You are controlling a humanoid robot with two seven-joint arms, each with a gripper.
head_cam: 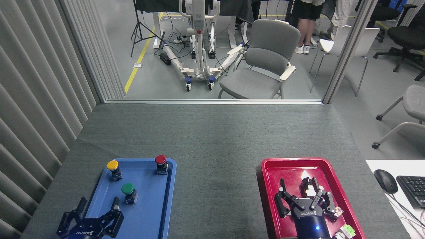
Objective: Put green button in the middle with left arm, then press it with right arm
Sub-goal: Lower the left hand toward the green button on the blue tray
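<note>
The green button stands upright on the blue tray, a little in front of the tray's centre. My left gripper sits at the tray's near left edge, open, its blocky fingers apart and empty; the button lies just right of and beyond its right finger. My right gripper hovers over the red tray, its two slim fingers spread open, holding nothing. The middle is the bare grey felt strip between the two trays.
A yellow button and a red button stand at the blue tray's back. Small white and green parts lie in the red tray. A mouse and keyboard sit at right. The felt stretches far back.
</note>
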